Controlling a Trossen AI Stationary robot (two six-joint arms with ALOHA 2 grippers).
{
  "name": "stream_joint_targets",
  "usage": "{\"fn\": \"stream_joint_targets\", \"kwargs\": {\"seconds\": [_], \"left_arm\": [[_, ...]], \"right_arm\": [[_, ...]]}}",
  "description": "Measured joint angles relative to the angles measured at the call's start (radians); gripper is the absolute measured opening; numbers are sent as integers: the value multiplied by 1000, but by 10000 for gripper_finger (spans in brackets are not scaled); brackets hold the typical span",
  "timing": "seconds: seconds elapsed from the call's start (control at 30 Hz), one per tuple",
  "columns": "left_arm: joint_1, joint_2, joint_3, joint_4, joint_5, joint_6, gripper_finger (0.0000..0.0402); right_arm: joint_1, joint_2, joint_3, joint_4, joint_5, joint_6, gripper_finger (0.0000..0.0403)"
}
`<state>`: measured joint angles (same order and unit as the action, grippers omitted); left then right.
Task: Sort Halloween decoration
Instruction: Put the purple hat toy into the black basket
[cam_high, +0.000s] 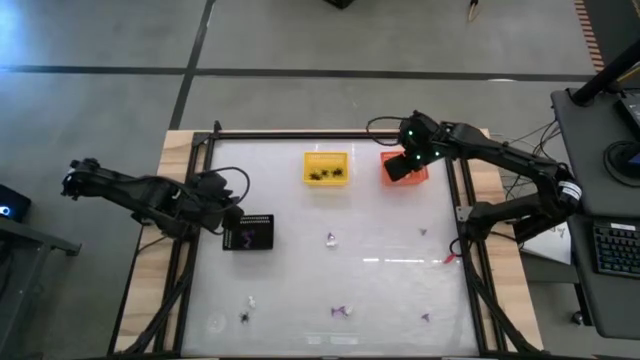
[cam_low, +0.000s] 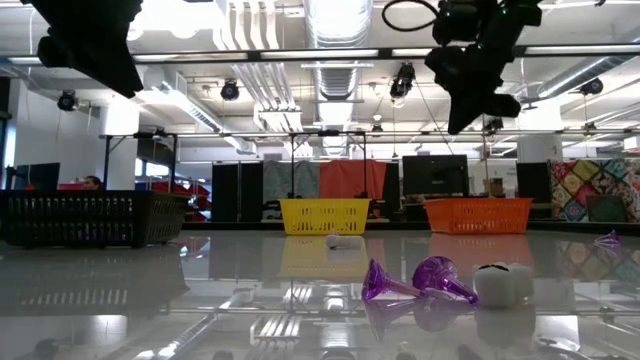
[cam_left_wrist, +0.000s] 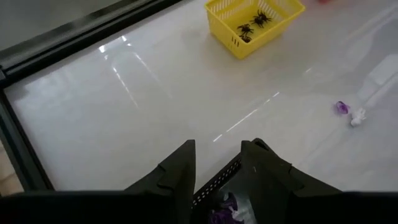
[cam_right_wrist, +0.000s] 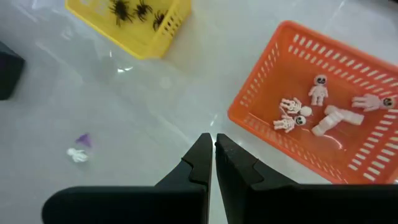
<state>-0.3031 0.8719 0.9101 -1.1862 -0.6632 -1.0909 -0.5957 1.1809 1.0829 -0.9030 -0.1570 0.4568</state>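
Black spiders (cam_high: 327, 174) in yellow basket (cam_high: 326, 155), skeletons (cam_right_wrist: 323, 109) in orange basket (cam_right_wrist: 267, 87); right claw (cam_right_wrist: 213, 163) shut empty above; left claw (cam_left_wrist: 216, 168) part open over black tray (cam_high: 260, 244), purple trinkets (cam_left_wrist: 225, 210) inside.

text: none legible | labels: none | brands: none | numbers: none | signs: none

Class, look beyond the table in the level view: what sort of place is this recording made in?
Probably a large lab or workshop hall: exposed ceiling ducts, hanging lamps, and a desk with a keyboard beside the table.
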Motion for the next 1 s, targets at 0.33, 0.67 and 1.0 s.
{"fn": "stream_joint_targets", "kwargs": {"seconds": [0.33, 0.67, 1.0], "left_arm": [[0, -25, 12, 0, 1, 125, 110], [0, -26, 12, 0, 2, 171, 110], [0, -29, 12, -8, 2, 186, 110]], "right_arm": [[0, 0, 133, -19, 0, 3, 13], [0, 1, 189, 46, 80, 15, 13], [-3, 7, 171, 47, 161, -81, 13]]}}
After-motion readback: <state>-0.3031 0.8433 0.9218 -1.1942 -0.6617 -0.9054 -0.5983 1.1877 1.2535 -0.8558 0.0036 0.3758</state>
